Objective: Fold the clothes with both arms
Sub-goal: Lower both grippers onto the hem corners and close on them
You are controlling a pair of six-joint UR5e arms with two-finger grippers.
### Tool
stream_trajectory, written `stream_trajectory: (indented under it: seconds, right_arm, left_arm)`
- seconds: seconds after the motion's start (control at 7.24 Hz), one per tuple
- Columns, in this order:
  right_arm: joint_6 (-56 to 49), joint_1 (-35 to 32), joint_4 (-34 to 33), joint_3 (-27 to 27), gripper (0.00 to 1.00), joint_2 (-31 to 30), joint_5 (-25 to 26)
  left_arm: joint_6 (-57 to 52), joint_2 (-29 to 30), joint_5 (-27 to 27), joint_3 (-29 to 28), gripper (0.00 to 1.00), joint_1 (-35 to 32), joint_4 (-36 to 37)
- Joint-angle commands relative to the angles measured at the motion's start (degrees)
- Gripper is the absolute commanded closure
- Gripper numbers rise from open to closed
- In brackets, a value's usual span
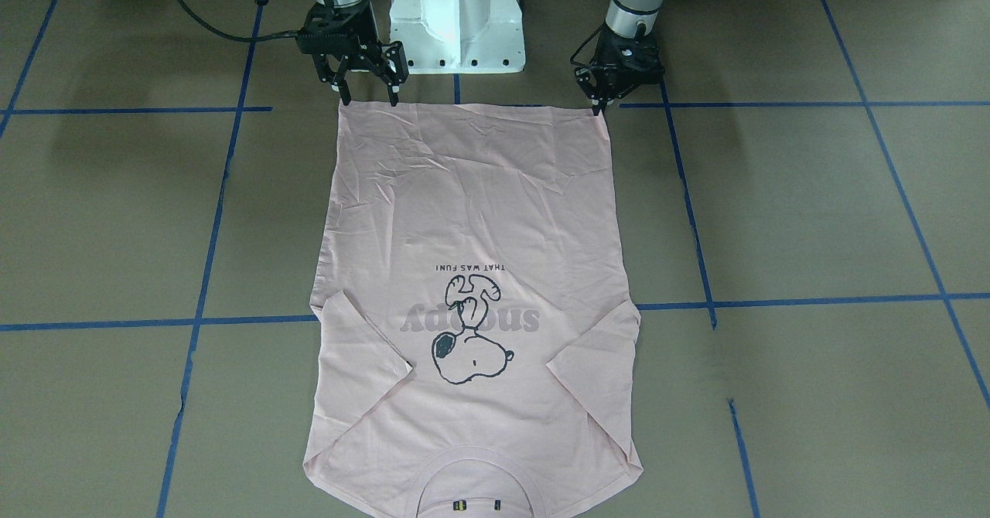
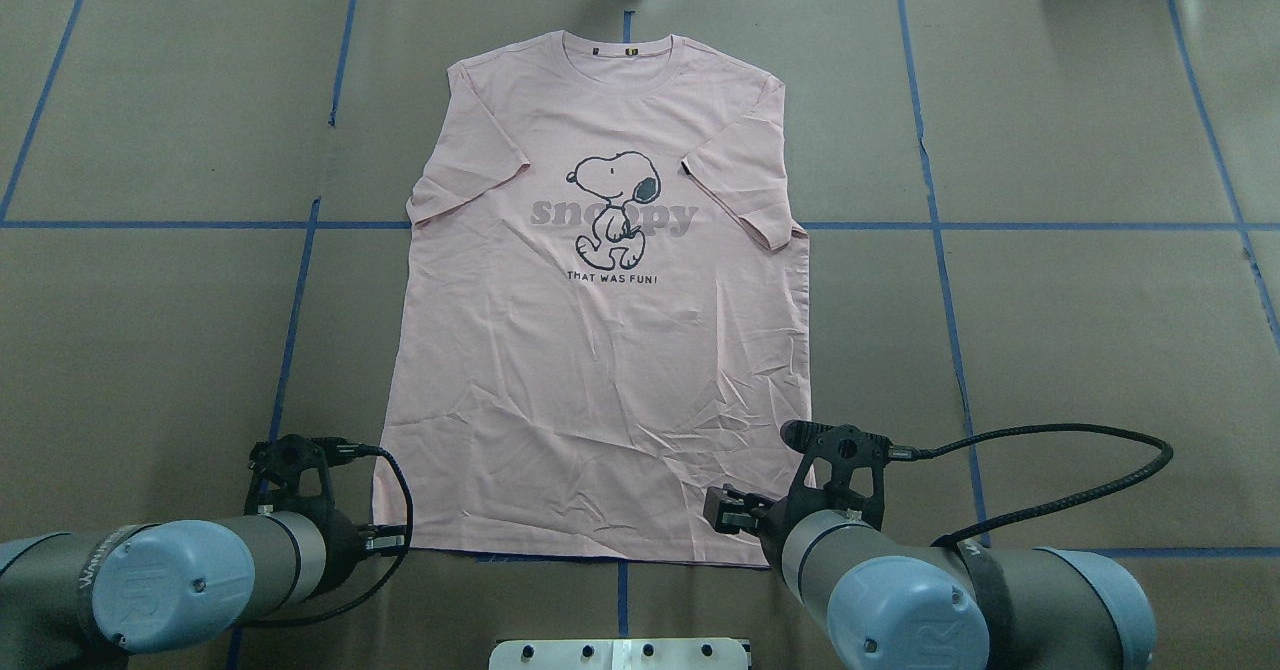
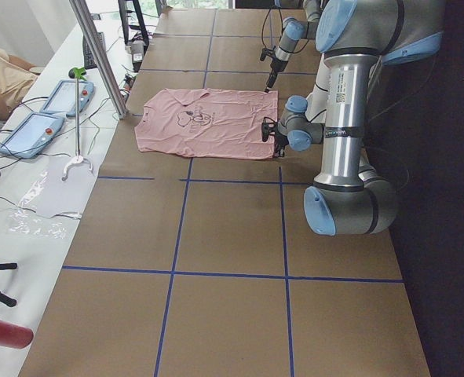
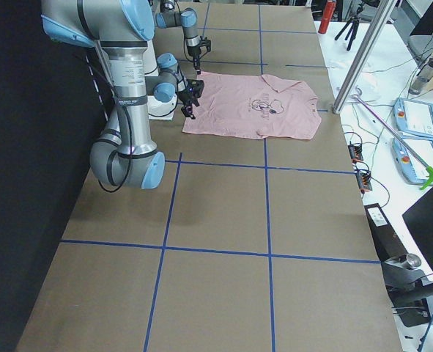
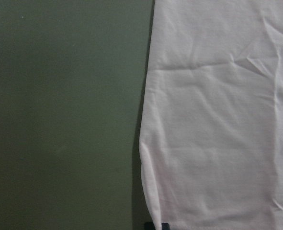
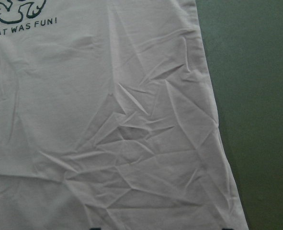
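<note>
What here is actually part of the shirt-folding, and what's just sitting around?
In the job:
T-shirt, spread flat
left gripper, fingers pinched at one bottom corner
right gripper, fingers open at the other corner

Just lying about:
two tablets
red cylinder
white base

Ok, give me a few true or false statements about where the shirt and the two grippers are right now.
1. The T-shirt lies flat with its print up. True.
2. Its collar is the end nearest the robot. False: the hem is nearest the robot and the collar is at the far end.
3. The right gripper is open at the hem. True.
4. The left gripper is over the dog print. False: it is at a hem corner, fingers together.
</note>
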State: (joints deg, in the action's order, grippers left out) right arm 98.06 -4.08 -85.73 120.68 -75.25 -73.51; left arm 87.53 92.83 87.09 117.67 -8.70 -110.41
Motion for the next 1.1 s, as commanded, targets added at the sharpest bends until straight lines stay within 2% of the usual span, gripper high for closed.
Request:
stream_trajectory:
  seconds: [0.0,0.28,0.69,0.97]
  right_arm:
    - [2.5,2.9,-0.4,-0.3,0.43,-2.2,2.7]
    - [2.4,3.5,-0.4,-0.3,0.42,-6.0,2.8]
    - [2.8,5.0,-0.4,-1.1,0.42,-6.5,4.3]
    - [4.3,5.6,-0.4,-1.6,0.48,-6.5,4.4]
  left_arm:
    - [0.0,0.1,0.0,0.1,1.00,0.0,0.0]
    - [0.1,0.2,0.0,0.1,1.00,0.0,0.0]
    - [0.1,0.2,0.0,0.1,1.00,0.1,0.0]
    - [0.1,0.2,0.0,0.1,1.00,0.1,0.0]
